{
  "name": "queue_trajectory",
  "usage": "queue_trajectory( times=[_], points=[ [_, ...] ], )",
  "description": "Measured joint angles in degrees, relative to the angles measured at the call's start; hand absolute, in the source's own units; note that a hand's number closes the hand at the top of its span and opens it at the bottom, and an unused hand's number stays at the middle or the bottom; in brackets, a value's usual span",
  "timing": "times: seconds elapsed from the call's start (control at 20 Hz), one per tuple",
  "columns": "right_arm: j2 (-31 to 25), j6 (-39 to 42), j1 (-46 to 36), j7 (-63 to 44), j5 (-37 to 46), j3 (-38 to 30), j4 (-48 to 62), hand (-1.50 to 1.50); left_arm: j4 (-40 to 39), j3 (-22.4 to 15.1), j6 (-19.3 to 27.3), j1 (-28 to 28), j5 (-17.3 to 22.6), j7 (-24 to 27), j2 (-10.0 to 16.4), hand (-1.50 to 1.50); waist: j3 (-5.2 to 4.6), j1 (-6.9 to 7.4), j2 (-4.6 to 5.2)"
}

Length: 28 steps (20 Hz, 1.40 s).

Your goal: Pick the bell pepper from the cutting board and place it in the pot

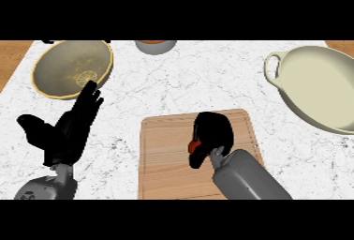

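Curling my right hand (213, 129) round the red bell pepper (194, 146) on the rectangular wooden cutting board (162, 159), I am resting my left hand (69, 130), fingers spread, at nine o'clock.

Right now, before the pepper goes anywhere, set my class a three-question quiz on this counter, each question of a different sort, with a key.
1. True or false: the pot stands to the right of the cutting board.
2. Which hand curls round the red bell pepper? A left, B right.
3. Fill in: the open left hand shows near the yellowish ____.
Key: 1 true; 2 B, the right hand; 3 bowl.
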State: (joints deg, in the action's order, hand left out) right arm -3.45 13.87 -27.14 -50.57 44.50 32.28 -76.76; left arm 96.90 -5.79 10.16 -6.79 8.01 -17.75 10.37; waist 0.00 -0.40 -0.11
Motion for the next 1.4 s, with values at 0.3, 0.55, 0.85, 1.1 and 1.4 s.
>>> queue_trajectory(
  times=[0.3,0.55,0.85,1.1,1.4],
  points=[
    [-14.87,-5.63,7.49,-1.58,-2.88,-17.91,-2.31,1.5,0.7,2.24,1.17,1.56,0.11,-0.2,0.79,0.0,0.1,-4.14,-0.47],
    [-27.11,-10.0,15.36,0.29,-3.47,-29.81,-5.27,1.5,1.25,2.95,0.2,2.49,0.95,0.26,1.28,0.0,0.02,-3.71,-0.5],
    [-35.55,-10.85,24.92,1.07,-5.49,-39.66,-19.43,1.5,0.65,2.69,-0.99,2.29,1.29,0.3,1.04,0.0,-0.05,-2.46,-0.45],
    [-40.65,-8.81,26.86,1.78,-8.1,-47.36,-30.22,1.5,0.37,2.33,-1.29,1.02,0.8,0.04,0.77,0.0,-0.05,-1.65,-0.33],
    [-44.9,-5.84,23.55,4.34,-12.36,-54.55,-37.52,1.5,1.41,1.49,-1.09,1.19,-0.28,-0.77,0.21,0.0,-0.04,-0.48,-0.17]
  ],
)
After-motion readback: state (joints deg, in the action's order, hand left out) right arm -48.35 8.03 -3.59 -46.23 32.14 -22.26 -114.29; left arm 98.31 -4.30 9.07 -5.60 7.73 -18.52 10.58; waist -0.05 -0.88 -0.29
